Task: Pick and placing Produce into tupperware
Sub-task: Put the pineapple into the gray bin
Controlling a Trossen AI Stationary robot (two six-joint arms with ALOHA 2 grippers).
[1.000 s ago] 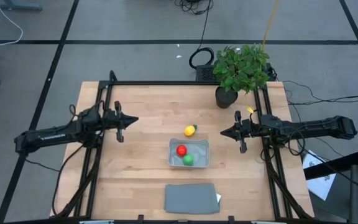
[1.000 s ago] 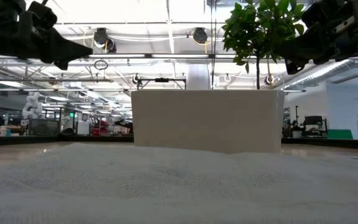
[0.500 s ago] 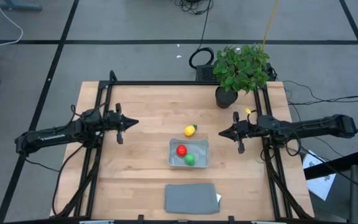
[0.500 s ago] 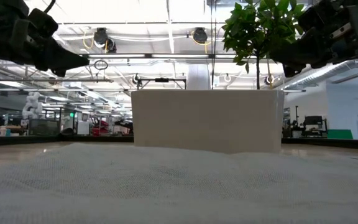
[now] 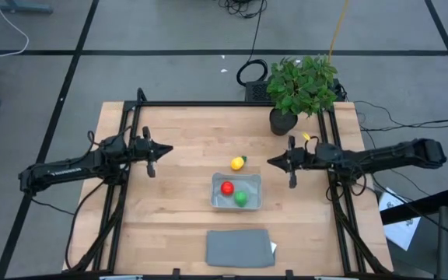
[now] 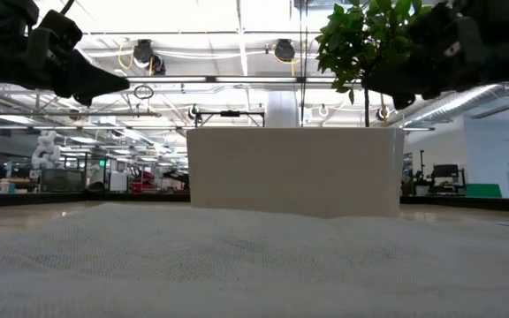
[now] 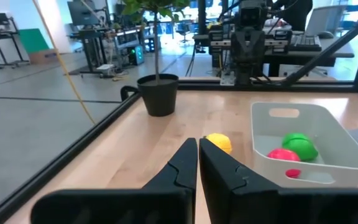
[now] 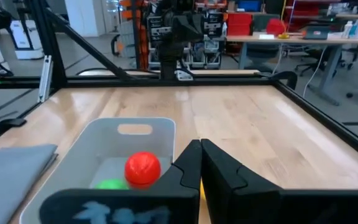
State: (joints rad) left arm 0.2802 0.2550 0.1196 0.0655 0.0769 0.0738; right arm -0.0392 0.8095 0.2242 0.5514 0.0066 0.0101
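The right gripper (image 5: 280, 162), fingers closed and empty, has advanced toward the yellow piece (image 5: 238, 162); the left gripper (image 5: 160, 151) remains closed.

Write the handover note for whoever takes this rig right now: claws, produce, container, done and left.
Left claw: shut, empty, raised over the table's left side.
Right claw: shut, empty, raised right of the yellow piece.
Tupperware: mid-table, with the red piece and green piece inside.
Yellow piece: on the wood just beyond the tupperware's far edge.
Grey cloth: flat by the near edge.
Done: two of three pieces.
Left: pick the yellow piece and put it in; the right claw is nearer.
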